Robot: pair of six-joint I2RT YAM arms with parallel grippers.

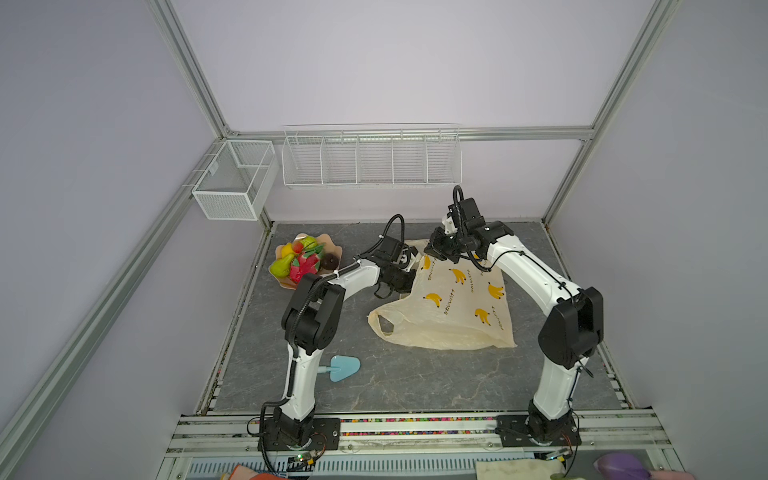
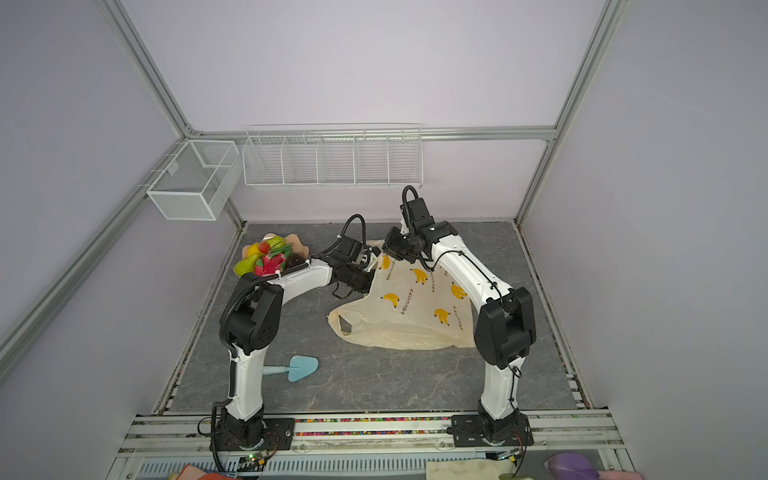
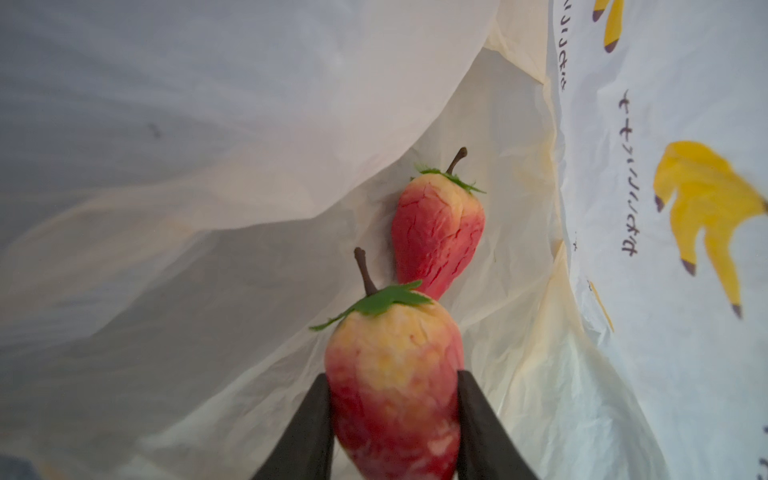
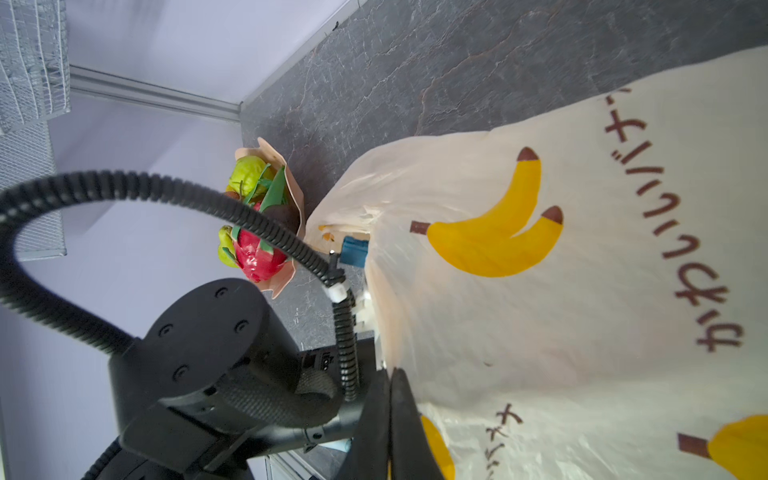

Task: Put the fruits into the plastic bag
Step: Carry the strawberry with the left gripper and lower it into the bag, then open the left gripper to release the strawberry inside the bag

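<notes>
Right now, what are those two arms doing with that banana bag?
They're bagging toy fruit. The right end effector pinches the plastic bag at its edge, holding its mouth up. The left end effector is inside, gripping a strawberry; another strawberry already lies in the bag. The other fruits sit in the peach dish.

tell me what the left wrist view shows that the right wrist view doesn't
Only left wrist: the inside of the translucent cream banana-print plastic bag, where the left gripper holds a red-and-yellow toy strawberry, a second toy strawberry lying on the film beyond it.
Only right wrist: the peach scalloped dish with the red-pink dragon fruit, the grey marbled tabletop, and the right gripper shut on the bag's edge.
Both: that bag and its yellow banana prints.
</notes>
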